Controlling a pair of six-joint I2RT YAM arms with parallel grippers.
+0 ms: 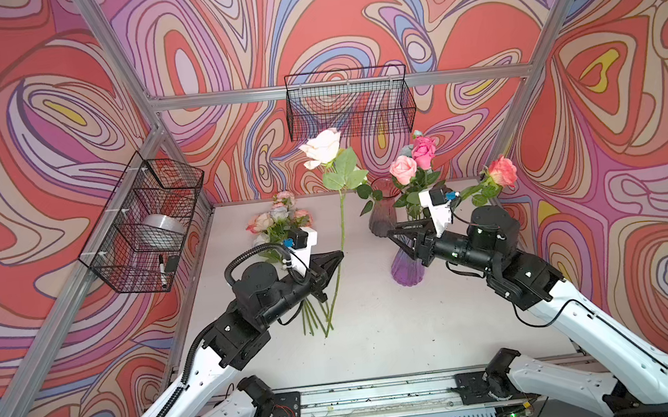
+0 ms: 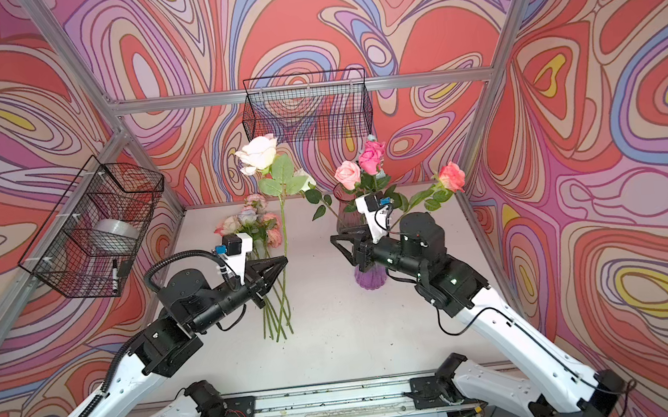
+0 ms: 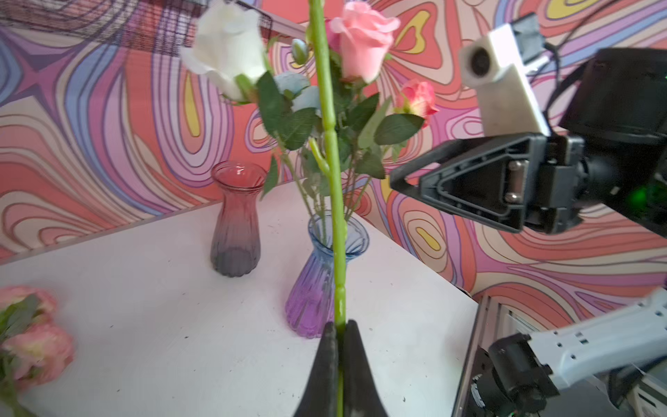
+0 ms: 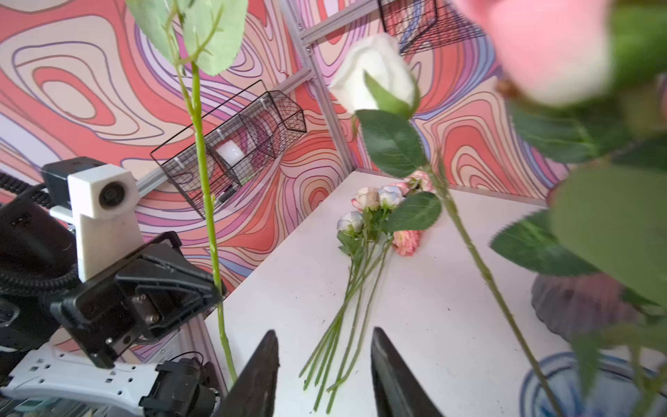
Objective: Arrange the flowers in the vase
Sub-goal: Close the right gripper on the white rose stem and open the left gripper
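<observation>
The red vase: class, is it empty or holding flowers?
Empty. In the left wrist view nothing enters the mouth of the red vase; the stems of the standing roses go into the purple vase beside it.

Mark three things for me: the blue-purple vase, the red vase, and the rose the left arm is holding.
blue-purple vase (image 3: pixel 311 299): left wrist view, on its purple lower body.
red vase (image 3: pixel 236 231): left wrist view, on its ribbed middle.
held rose (image 1: pixel 323 146): in a top view, on its pale bloom.

Loose flowers (image 1: pixel 279 222) left of filled vase (image 1: pixel 406 270)
</observation>
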